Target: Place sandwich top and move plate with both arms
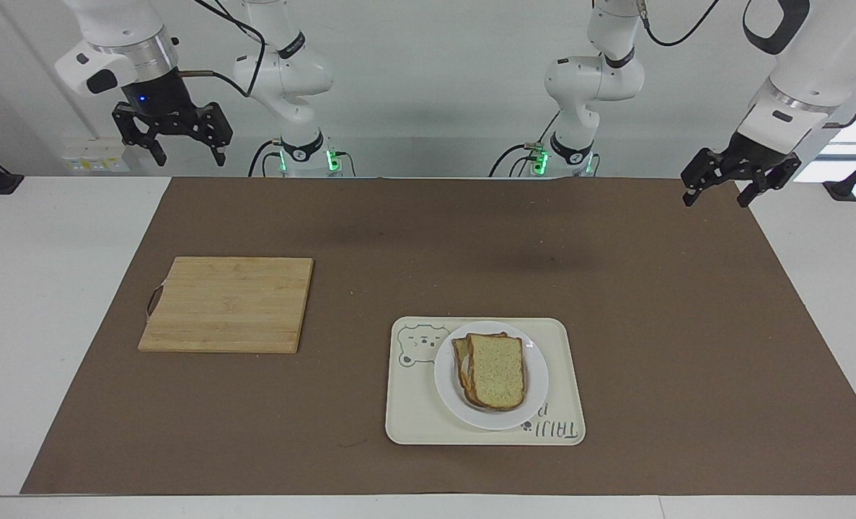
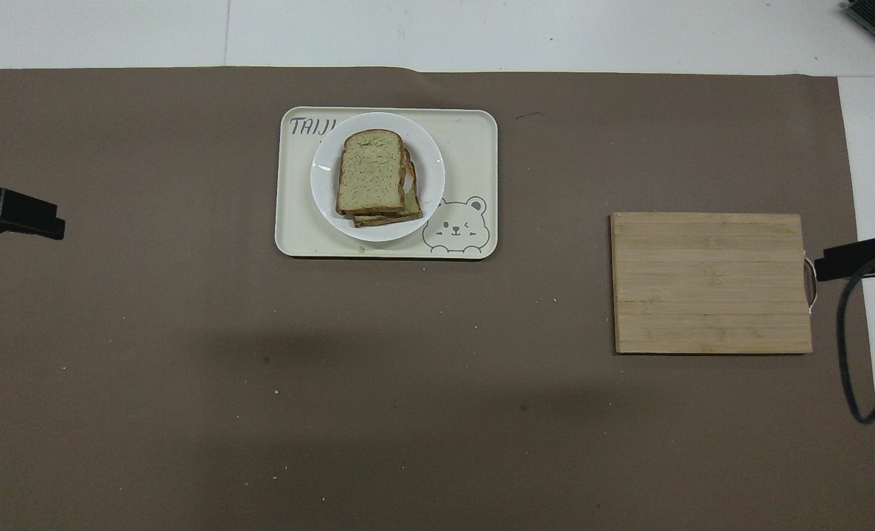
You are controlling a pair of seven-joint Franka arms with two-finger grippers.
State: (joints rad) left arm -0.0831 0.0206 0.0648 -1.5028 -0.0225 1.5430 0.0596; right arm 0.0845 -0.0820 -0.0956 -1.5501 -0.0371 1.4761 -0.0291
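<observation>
From my station, reading the facing view from its left edge across, I see the right gripper (image 1: 173,137) raised in front of the pale back wall (image 1: 428,86) over the white tabletop's (image 1: 45,303) corner at the right arm's end, fingers spread wide and holding nothing. Below it a brown mat (image 1: 370,238) covers most of the table. The wooden cutting board (image 1: 228,304) lies bare on the mat toward the right arm's end. Next comes the cream tray (image 1: 413,411) with its bear drawing, farther from the robots than the board; the plate (image 1: 536,389) sits in it, and the sandwich top (image 1: 497,371) rests on the plate over another slice. Last, the left gripper (image 1: 721,179) hangs over the mat's edge at the left arm's end, fingers spread wide, empty.
</observation>
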